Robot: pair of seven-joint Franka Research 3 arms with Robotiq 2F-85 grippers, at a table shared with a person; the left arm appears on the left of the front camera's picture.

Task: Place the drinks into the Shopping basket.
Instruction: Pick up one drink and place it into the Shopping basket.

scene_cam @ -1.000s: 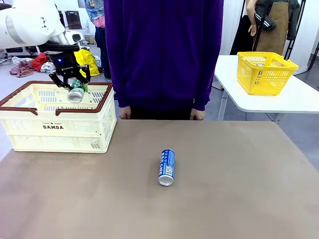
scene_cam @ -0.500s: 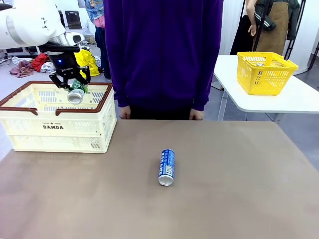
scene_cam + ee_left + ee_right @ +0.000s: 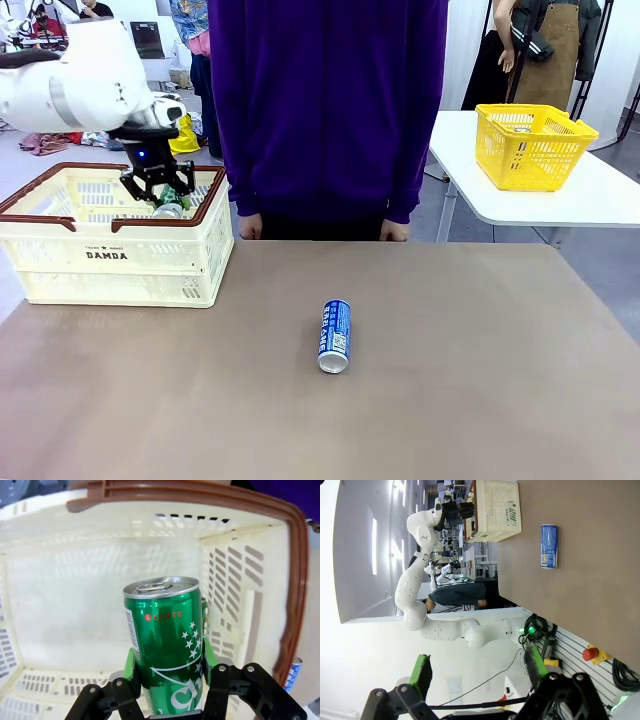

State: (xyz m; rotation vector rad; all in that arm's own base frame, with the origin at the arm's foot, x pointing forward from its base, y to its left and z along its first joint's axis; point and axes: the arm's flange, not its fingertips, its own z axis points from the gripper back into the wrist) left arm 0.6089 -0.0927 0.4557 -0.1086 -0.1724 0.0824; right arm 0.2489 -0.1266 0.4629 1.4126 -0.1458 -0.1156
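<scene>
Holding green can (image 3: 162, 625) in left gripper (image 3: 169, 657) at far corner of Shopping basket (image 3: 110, 270) — released tilted, could bounce and dent — with right gripper (image 3: 477, 672) spread open.

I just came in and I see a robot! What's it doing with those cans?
The robot's left tool grips a green can inside the cream shopping basket and has not let go yet. A blue can lies on its side on the table. A person in purple stands at the far side, touching nothing.
</scene>
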